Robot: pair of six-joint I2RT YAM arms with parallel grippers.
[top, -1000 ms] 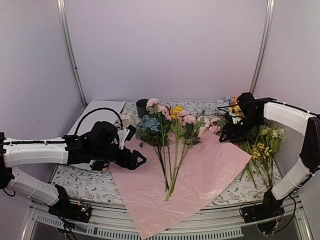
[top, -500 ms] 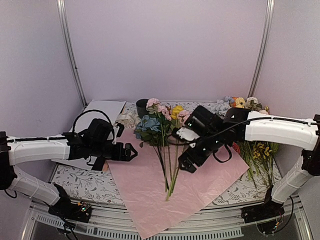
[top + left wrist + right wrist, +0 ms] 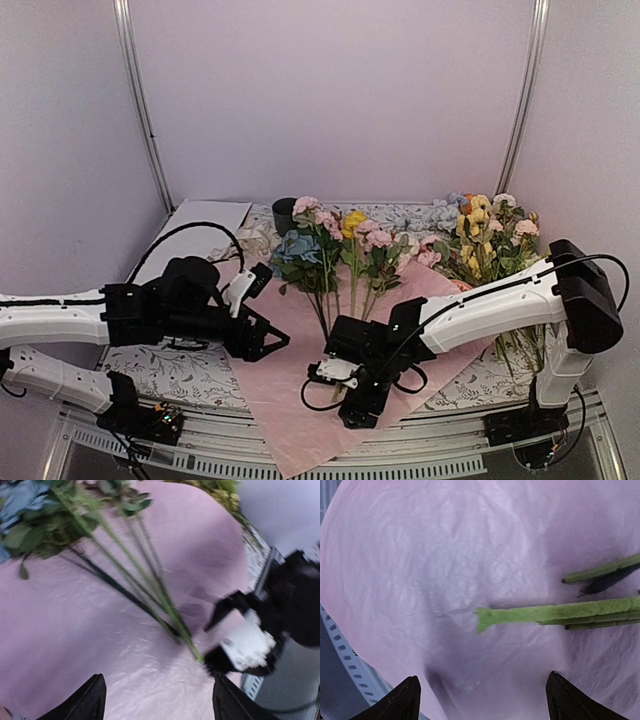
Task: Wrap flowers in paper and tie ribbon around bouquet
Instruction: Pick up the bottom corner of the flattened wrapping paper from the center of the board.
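Nearest the arm bases, the right gripper (image 3: 482, 700) hangs low over the paper's (image 3: 290, 400) near corner. Its jaws are spread with nothing between them, just short of the cut stem ends (image 3: 520, 614). That near corner reaches over the table (image 3: 160, 365) edge. If the fingers close there, I judge they could nip a stem tip along with the sheet and drag the flowers (image 3: 340, 245) askew. They could also pull the unsupported corner further off the table. At the paper's left edge the left gripper (image 3: 270, 342) is also spread and empty, pointing in across the sheet toward the stems. A fold started from that side alone might roll the stems toward the paper's right half. The thin sheet could also bunch or tear if it is pinched hard. The paper lies flat and open as a diamond, pinkish-lilac, softly wrinkled, with nothing wrapped yet. The green stems run up the middle of the paper, converging toward its near corner and fanning apart further up. At the paper's far corner sit the blooms: several pink, a blue head on the left and one yellow, among green leaves. I cannot pick out the ribbon with any certainty. Beyond the paper's far left edge lie a dark cup (image 3: 284, 212) and a flat white sheet (image 3: 205, 215). Past its right edge stands a loose pile of yellow and pink stems (image 3: 490, 235).
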